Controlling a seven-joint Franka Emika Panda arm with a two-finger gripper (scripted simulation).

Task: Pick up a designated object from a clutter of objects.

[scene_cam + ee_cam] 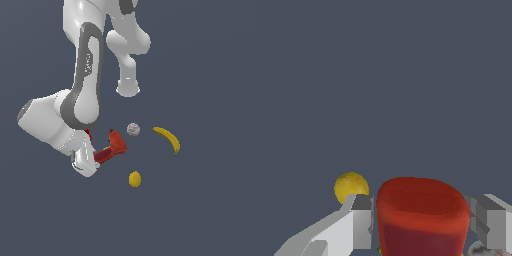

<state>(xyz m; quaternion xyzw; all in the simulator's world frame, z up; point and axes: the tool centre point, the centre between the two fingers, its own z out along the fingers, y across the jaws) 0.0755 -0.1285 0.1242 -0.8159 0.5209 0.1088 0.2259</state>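
The designated object, a red L-shaped drill-like tool [116, 144], lies on the floor with its darker handle pointing toward my hand. In the wrist view its rounded red body [421, 212] fills the space between my fingers. My gripper [424, 220] straddles it, with one finger [362, 222] and the other [488, 220] close against either side and only thin gaps showing. In the exterior view the gripper [89, 161] sits low at the tool's handle end, and its fingertips are mostly hidden by the hand.
The clutter lies around the tool: a whitish ball [133, 129], a yellow banana [168, 139] toward the exterior view's right, and a yellow lemon [135, 178], seen also as the lemon [350, 186] beside one finger. A red sliver [88, 133] peeks out behind my wrist.
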